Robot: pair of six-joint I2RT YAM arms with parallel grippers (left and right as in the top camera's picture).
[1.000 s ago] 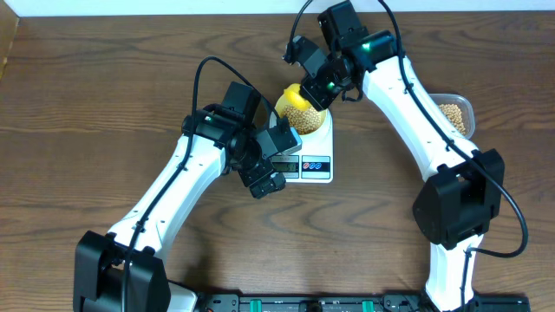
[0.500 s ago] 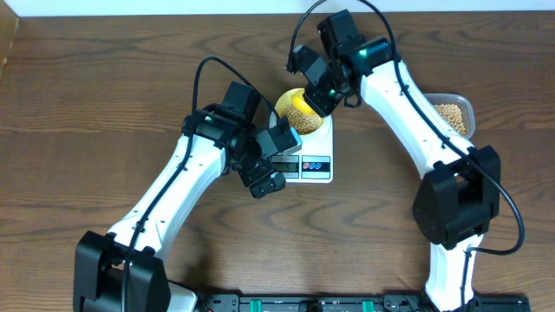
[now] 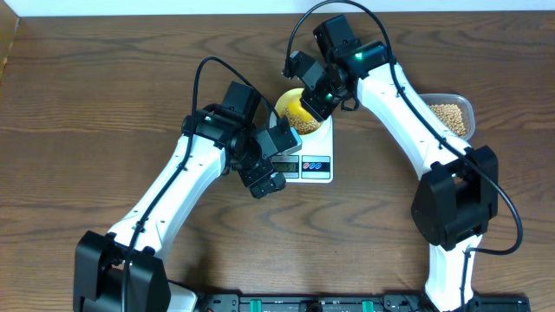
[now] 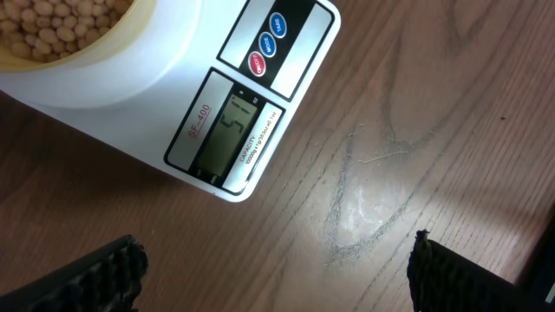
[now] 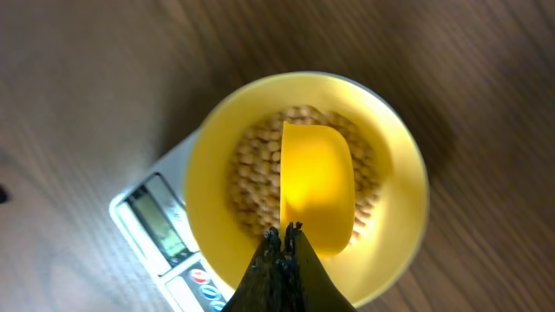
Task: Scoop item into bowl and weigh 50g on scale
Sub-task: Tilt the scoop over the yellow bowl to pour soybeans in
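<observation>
Colour key. The bowl is plain bright yellow and the beans in it are tan-beige. The scoop is the same yellow, lighter at its middle. The scale is white, with a grey display showing dark digits, red lettering beside it, and buttons in two blues and one red. The table is dark brown with streaked wood grain. The arms have white shells, black joints and black cables.

scoop over bowl mouth, open table beside scale

Tan beans in pale-yellow bowl, upright atop white scale.
</observation>
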